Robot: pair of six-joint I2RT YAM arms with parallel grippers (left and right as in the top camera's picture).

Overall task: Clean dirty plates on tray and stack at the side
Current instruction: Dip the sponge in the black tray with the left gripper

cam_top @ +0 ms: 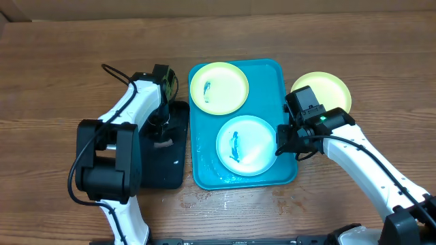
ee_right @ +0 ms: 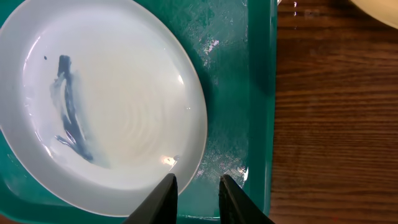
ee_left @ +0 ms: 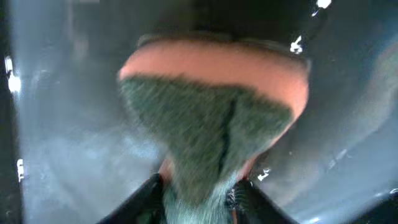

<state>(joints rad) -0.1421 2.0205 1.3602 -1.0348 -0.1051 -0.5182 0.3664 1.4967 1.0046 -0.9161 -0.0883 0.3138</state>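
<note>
- My left jaws pinch the sponge [ee_left: 211, 124], over the black tray [cam_top: 174, 170].
- My right jaws stand narrow, nothing plainly between them; the dirty white plate [ee_right: 112, 99] lies just ahead-left, on the tray [ee_right: 249, 74].
- Likely step: dipping the sponge. Next, carry the sponge onto the smear [ee_right: 68, 106].

- Overhead: looks straight down, far out, whole table [cam_top: 54, 61] in frame.
- Left wrist: very close, blurred; likely a sponge [ee_left: 211, 124].
- Right wrist: close, down on tray [ee_right: 233, 93] edge; overhead shares it.
</note>
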